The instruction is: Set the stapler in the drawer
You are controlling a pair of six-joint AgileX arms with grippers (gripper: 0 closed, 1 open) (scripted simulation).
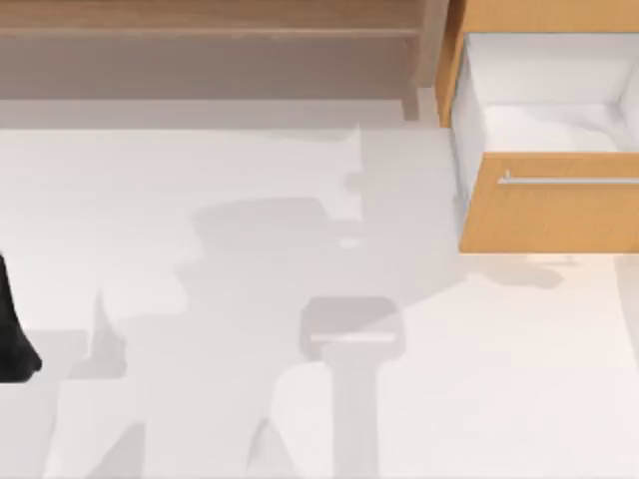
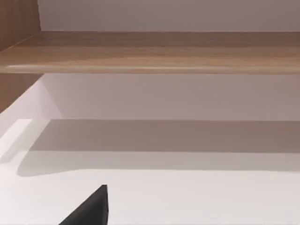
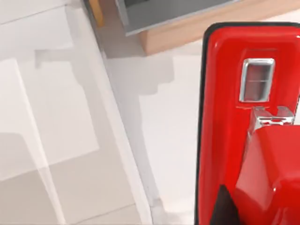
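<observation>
The red stapler (image 3: 229, 117) with its silver metal parts hangs close under my right wrist, above the white table. A dark finger (image 3: 222, 208) of my right gripper lies against its side, so the gripper is shut on it. The drawer (image 1: 549, 215) stands pulled open at the table's back right, showing an orange-tan front, a thin silver bar handle (image 1: 569, 181) and a white inside. From the right wrist, the drawer's (image 3: 201, 26) tan front edge lies a little ahead of the stapler. My left arm (image 1: 12, 329) is parked at the table's left edge.
A long brown wooden shelf (image 1: 200, 50) runs along the back of the table, left of the drawer; its board (image 2: 150, 51) faces the left wrist. The white tabletop (image 1: 250, 399) carries only grey shadows of the arms.
</observation>
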